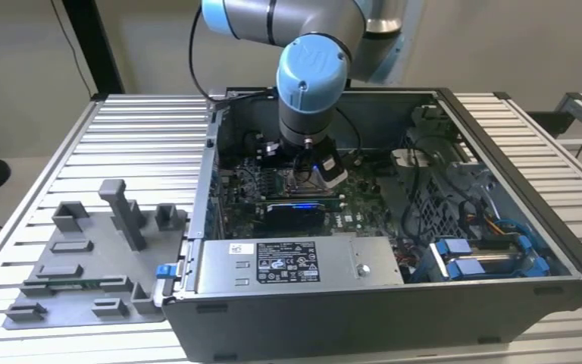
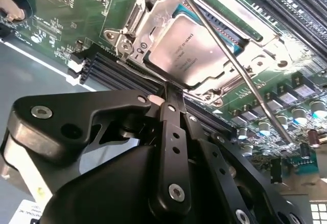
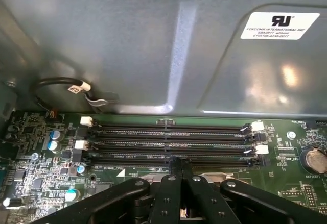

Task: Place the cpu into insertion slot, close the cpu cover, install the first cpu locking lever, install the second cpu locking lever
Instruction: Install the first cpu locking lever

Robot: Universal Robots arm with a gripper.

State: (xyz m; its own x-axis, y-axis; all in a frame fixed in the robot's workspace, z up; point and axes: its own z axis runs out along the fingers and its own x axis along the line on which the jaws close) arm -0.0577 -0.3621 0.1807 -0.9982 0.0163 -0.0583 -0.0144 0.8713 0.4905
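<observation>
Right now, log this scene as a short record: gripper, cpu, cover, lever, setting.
gripper: fingers together, tips at the edge of the cpu cover
cpu: lies flat, its metal top showing through the cover's cut-out
cpu cover: down over the chip, framing it
lever rod: thin metal rod slanting across the cover's corner; it looks raised, not latched
setting: green circuit board inside an open computer case

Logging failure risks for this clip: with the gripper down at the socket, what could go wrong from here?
The gripper, shut, sits at the edge of the cpu cover, close to the memory slots; a slip could scrape them. The locking lever lies slanted across the cover and looks unlatched, so it might let the cover lift.
</observation>
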